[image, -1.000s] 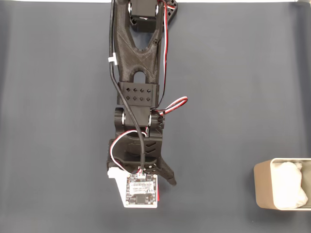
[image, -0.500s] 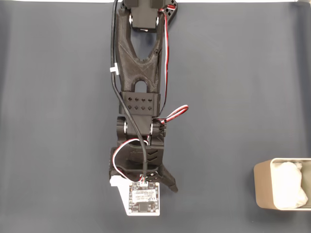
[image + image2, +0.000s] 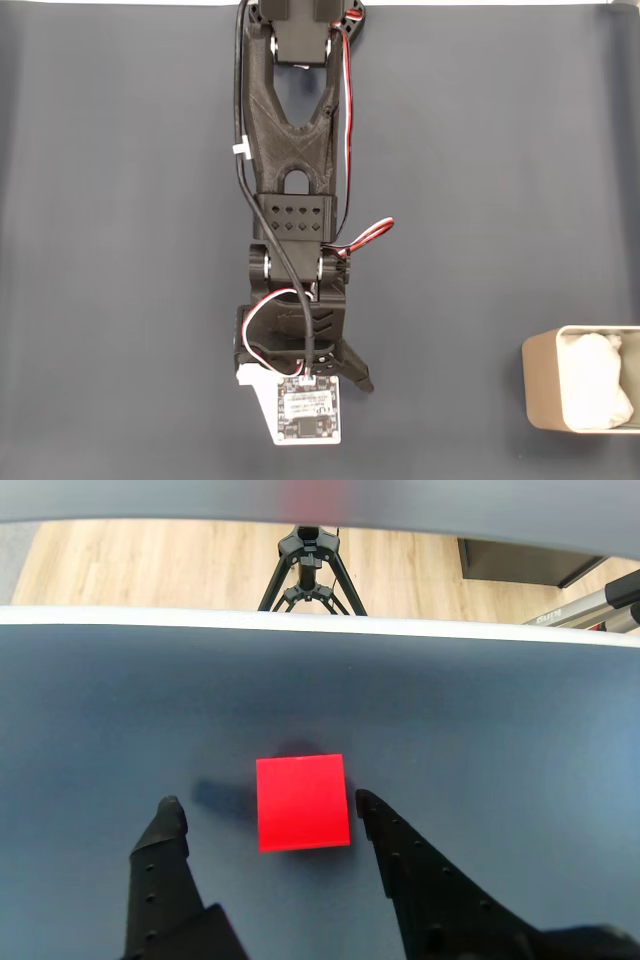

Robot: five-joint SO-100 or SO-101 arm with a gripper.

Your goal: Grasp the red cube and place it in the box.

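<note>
In the wrist view the red cube sits on the dark blue table between my two black fingers. My gripper is open around it. The right fingertip is almost against the cube's right face, and the left fingertip stands a clear gap away. In the fixed view my black arm reaches down the middle, and its white camera board covers the cube. The beige box with white padding stands at the lower right edge, far from the gripper.
The dark blue mat covers the whole table. Beyond the table's far white edge in the wrist view are a wooden floor and a black tripod. Red, white and black wires loop off the arm's right side.
The arm has stretched further toward the bottom of the fixed view and shifted slightly right, carrying the gripper and camera board with it. The box has not moved.
</note>
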